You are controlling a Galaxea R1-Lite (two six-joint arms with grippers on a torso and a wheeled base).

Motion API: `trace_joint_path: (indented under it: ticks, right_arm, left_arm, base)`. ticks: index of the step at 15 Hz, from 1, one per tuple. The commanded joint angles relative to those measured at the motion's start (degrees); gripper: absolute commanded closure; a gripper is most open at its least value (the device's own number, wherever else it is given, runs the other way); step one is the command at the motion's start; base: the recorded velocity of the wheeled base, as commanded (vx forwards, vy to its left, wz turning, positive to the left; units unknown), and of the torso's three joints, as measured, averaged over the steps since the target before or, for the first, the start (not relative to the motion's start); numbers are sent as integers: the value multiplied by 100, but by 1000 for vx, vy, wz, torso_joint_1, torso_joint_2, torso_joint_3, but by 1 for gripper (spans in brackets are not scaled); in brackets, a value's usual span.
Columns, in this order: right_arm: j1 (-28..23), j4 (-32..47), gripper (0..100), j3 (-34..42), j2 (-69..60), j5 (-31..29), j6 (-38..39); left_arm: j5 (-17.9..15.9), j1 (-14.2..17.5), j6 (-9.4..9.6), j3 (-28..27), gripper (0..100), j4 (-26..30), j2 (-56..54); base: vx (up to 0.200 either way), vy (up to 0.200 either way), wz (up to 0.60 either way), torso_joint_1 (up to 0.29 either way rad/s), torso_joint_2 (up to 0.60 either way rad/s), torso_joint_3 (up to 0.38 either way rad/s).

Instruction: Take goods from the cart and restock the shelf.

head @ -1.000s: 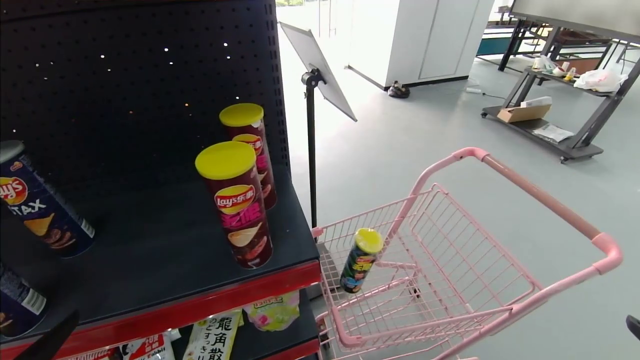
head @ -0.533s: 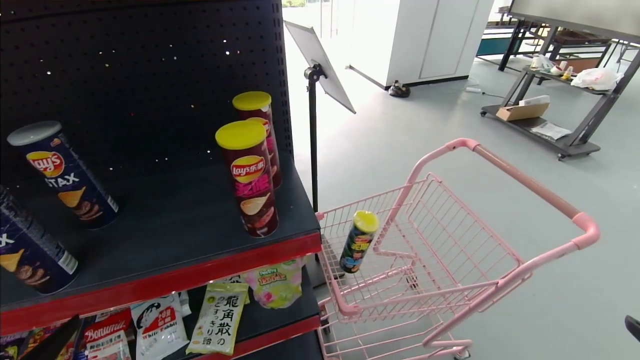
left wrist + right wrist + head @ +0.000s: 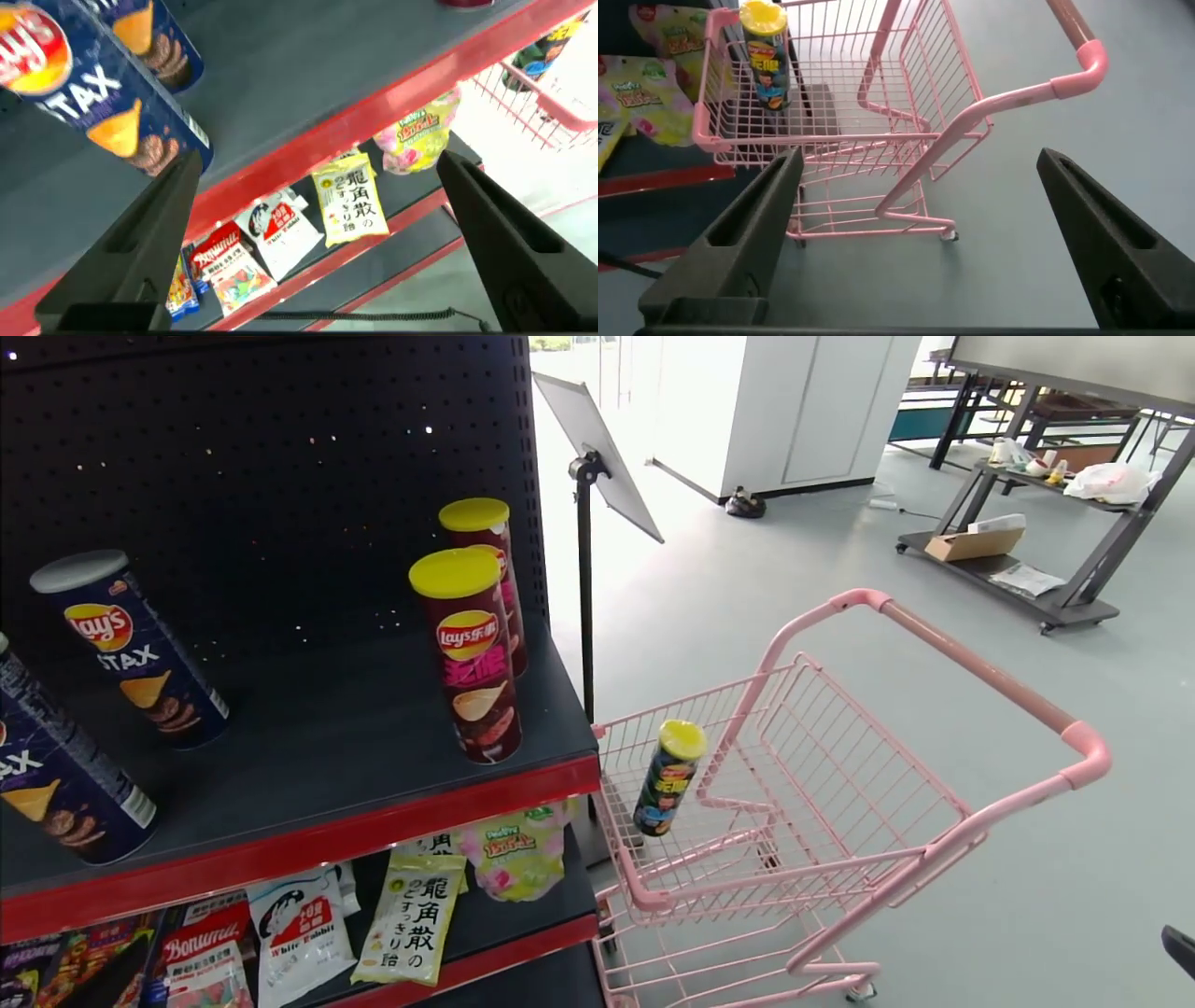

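A yellow-lidded can (image 3: 670, 777) stands in the pink cart (image 3: 971, 663), at the basket's 9 o'clock corner; the cart sits at 3 o'clock of the shelf (image 3: 308, 840); left claw (image 3: 318, 159) gapes wide facing the shelf's edge; right claw (image 3: 920, 154) gapes wide over the floor, right of the cart.

Pink coated-wire cart (image 3: 840, 784), glossy chip can (image 3: 667, 777), matt dark shelf (image 3: 308, 747) board.

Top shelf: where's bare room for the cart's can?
Bare deck between the blue cans and the maroon cans, open to the front edge. Lower shelf is crowded with snack bags.
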Motion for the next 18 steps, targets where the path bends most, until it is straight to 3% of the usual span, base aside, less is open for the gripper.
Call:
trace_joint_path:
  ticks: [1,12,18]
  right_arm:
    - [1,-7,0,-2,82,4,-1]
    - [1,-7,0,42,135,4,-10]
    - [1,-7,0,42,143,4,-10]
  left_arm:
    - [2,0,-1,23,0,-4,-48]
    - [11,9,87,31,0,-21,-110]
    - [11,0,95,14,0,-21,-110]
  base:
    - [0,0,0,-139,344,188]
    - [0,0,0,-141,377,228]
    - [0,0,0,-181,532,352]
